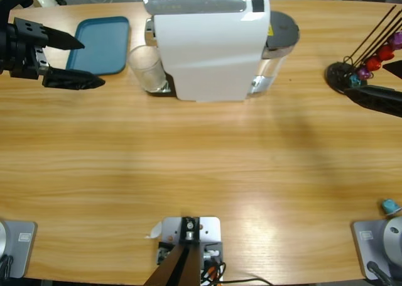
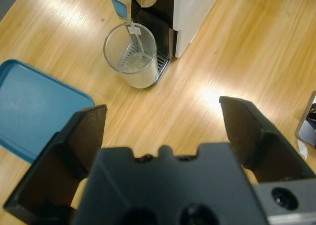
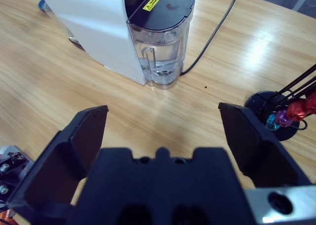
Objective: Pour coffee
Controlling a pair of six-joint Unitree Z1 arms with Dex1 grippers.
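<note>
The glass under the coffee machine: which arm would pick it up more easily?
Probably the left. Its open gripper sits just beside the glass, facing it. The right gripper is at the far end, with the machine between.

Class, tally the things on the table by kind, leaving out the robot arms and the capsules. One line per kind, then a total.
Coffee machine: 1
Glass: 1
Blue tray: 1
Capsule stand: 1
Total: 4
</note>
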